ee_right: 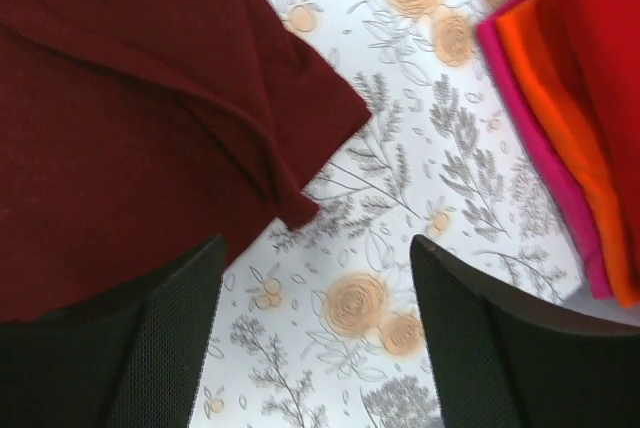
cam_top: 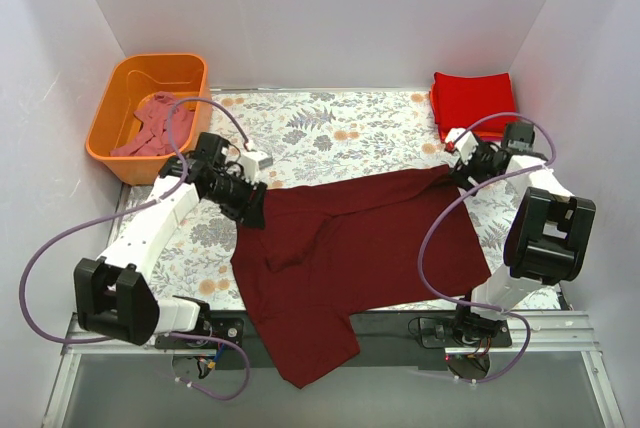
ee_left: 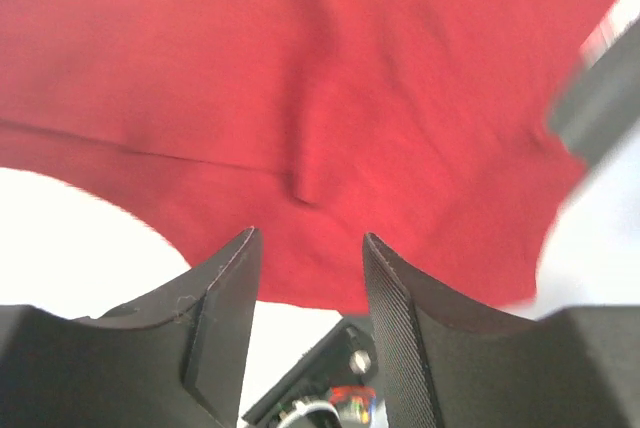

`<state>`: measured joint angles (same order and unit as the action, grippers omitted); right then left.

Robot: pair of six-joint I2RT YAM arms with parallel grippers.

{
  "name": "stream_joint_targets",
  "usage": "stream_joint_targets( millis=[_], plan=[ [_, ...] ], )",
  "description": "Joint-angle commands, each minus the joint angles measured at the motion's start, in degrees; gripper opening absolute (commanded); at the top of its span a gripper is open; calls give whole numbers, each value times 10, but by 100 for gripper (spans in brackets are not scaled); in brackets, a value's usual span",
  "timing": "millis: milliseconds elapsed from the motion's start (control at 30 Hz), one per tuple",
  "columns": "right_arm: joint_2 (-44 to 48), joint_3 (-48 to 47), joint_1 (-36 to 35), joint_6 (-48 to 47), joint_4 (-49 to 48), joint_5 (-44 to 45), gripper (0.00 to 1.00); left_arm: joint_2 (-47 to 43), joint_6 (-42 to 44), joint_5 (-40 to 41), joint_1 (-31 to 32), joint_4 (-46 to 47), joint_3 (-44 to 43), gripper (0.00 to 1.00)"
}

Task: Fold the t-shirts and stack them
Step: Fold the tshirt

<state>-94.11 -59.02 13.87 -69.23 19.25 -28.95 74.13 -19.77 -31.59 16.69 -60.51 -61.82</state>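
A dark maroon t-shirt (cam_top: 350, 248) lies spread and wrinkled on the flowered table, its lower part hanging over the front edge. My left gripper (cam_top: 251, 208) is open at the shirt's upper left edge. In the left wrist view the gripper (ee_left: 310, 236) has nothing between its fingers and the shirt (ee_left: 330, 98) fills the view beyond them. My right gripper (cam_top: 458, 170) is open by the shirt's upper right corner. In the right wrist view the gripper (ee_right: 318, 243) hovers over bare tablecloth, with the shirt corner (ee_right: 300, 206) just ahead of the gap. Folded red shirts (cam_top: 472, 100) are stacked at the back right. A dusty pink shirt (cam_top: 153, 126) lies in the tub.
An orange plastic tub (cam_top: 120, 98) stands at the back left. The flowered tablecloth (cam_top: 330, 133) covers the table. The folded stack's edge (ee_right: 560, 118) shows at the right of the right wrist view. White walls close in the left, back and right.
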Motion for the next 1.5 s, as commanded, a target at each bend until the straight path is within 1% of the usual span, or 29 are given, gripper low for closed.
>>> stream_joint_targets(
  millis=[0, 33, 67, 133, 167, 233, 300, 500, 567, 600, 667, 833, 967, 1000, 1033, 1067, 1100, 1167, 1200, 1233, 1267, 1333, 1367, 1400, 1433, 1467],
  plan=[
    [4, -106, 3, -5, 97, 12, 86, 29, -55, 34, -57, 71, -34, 43],
    [-3, -122, 3, -1, 110, 14, 88, 45, -66, 46, -66, 97, -32, 42],
    [-17, -140, 3, 10, 118, 14, 88, 55, -83, 77, -67, 111, -29, 41],
    [-31, -184, 4, 33, 153, -6, 87, 81, -100, 100, -67, 148, -16, 39],
    [-43, -195, 3, 43, 163, -11, 86, 91, -112, 126, -67, 162, -10, 38],
    [-55, -216, -9, 65, 185, -14, 80, 129, -130, 151, -68, 181, -7, 35],
    [-65, -217, -30, 74, 191, -4, 75, 151, -138, 174, -72, 197, -3, 32],
    [-89, -194, -74, 79, 190, 32, 78, 234, -142, 227, -77, 219, -14, 31],
    [-108, -201, -78, 87, 192, 42, 77, 261, -135, 239, -81, 220, -28, 30],
    [-114, -202, -81, 88, 192, 45, 75, 287, -134, 244, -82, 224, -43, 30],
    [-131, -198, -85, 88, 193, 59, 73, 312, -126, 262, -86, 226, -64, 29],
    [-151, -185, -95, 94, 188, 76, 71, 413, -108, 289, -106, 221, -164, 28],
    [-158, -202, -99, 124, 191, 67, 70, 459, -93, 258, -119, 194, -255, 28],
    [-155, -209, -99, 128, 192, 65, 70, 456, -76, 219, -119, 178, -266, 30],
    [-151, -216, -99, 135, 196, 59, 71, 436, -68, 198, -119, 174, -274, 32],
    [-137, -219, -99, 136, 199, 57, 71, 422, -56, 170, -119, 172, -275, 34],
    [-131, -222, -99, 137, 204, 55, 72, 408, -44, 117, -119, 158, -278, 39],
    [-106, -225, -99, 134, 220, 48, 74, 367, -17, 51, -119, 129, -294, 43],
    [-97, -222, -99, 132, 223, 46, 76, 354, -10, -10, -120, 98, -296, 45],
    [-90, -218, -99, 125, 232, 49, 77, 332, 6, -35, -116, 83, -296, 47],
    [-79, -210, -99, 112, 234, 50, 77, 321, 12, -53, -112, 68, -285, 58],
    [-69, -196, -103, 94, 235, 69, 79, 283, 17, -75, -92, 58, -257, 63],
    [-68, -189, -105, 87, 234, 75, 79, 270, 25, -73, -83, 57, -227, 63],
    [-70, -189, -107, 77, 235, 80, 79, 260, 25, -65, -72, 67, -207, 64],
    [-71, -189, -109, 75, 234, 91, 79, 244, 25, -42, -51, 73, -191, 71],
    [-76, -189, -111, 74, 233, 93, 79, 239, 31, -30, -40, 77, -177, 73]
  ],
)
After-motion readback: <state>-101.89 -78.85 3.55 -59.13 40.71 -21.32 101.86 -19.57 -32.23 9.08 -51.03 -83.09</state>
